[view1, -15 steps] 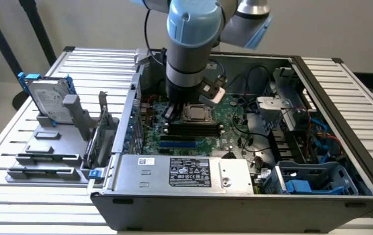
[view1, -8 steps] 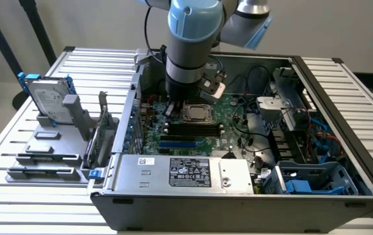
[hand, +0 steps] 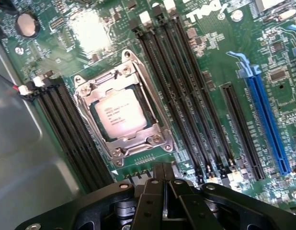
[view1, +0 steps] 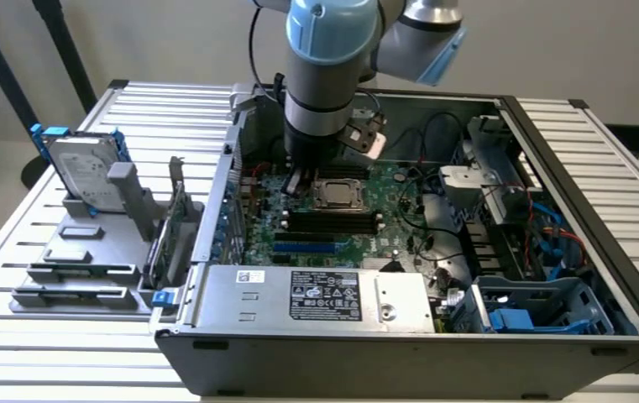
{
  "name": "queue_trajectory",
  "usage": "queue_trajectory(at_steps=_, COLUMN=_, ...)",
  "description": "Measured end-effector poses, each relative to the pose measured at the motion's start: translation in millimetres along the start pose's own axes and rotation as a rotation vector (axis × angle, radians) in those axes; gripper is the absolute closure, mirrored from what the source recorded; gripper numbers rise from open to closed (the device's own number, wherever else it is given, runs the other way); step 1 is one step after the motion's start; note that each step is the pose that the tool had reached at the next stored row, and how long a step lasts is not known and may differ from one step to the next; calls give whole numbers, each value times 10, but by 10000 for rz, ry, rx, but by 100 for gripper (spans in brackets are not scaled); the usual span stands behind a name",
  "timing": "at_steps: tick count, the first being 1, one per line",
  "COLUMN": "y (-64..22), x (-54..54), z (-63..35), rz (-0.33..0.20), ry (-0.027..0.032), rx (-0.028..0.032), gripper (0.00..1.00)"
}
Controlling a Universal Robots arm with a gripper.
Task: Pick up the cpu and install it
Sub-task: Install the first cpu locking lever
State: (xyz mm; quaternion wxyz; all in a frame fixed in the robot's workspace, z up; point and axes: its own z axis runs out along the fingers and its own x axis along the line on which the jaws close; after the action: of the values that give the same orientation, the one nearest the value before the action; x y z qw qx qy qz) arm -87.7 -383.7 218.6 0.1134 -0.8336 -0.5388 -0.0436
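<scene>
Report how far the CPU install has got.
Done, by the look of it: the cpu lies flat inside the motherboard socket, its silver top facing up. In hand: nothing; the gripper is shut and empty, hanging just beside the socket frame over the motherboard. Left: whether the chip is fully seated and the socket latched cannot be judged from here.

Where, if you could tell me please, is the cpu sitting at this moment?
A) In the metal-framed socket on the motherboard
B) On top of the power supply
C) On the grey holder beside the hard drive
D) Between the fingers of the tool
A: the cpu lies flat inside the metal-framed socket on the motherboard, while the tool is shut beside the socket with nothing between its fingers.
</scene>
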Motion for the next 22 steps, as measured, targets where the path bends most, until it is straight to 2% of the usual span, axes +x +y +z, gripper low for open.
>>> queue_trajectory(at_steps=2, y=-13, x=30, z=8, rz=-102, ry=14, rx=-67, gripper=89)
queue_trajectory(at_steps=4, y=-26, x=58, z=13, rz=-224, ry=-3, rx=-80, gripper=89)
queue_trajectory(at_steps=8, y=-45, x=99, z=4, rz=-538, ry=-64, rx=-26, gripper=89)
queue_trajectory(at_steps=17, y=-65, x=134, z=-55, rz=-1648, ry=-246, rx=181, gripper=89)
queue_trajectory(at_steps=19, y=-66, x=135, z=-62, rz=-1899, ry=-272, rx=203, gripper=89)
queue_trajectory(at_steps=22, y=-65, x=137, z=-67, rz=-2241, ry=-296, rx=200, gripper=89)
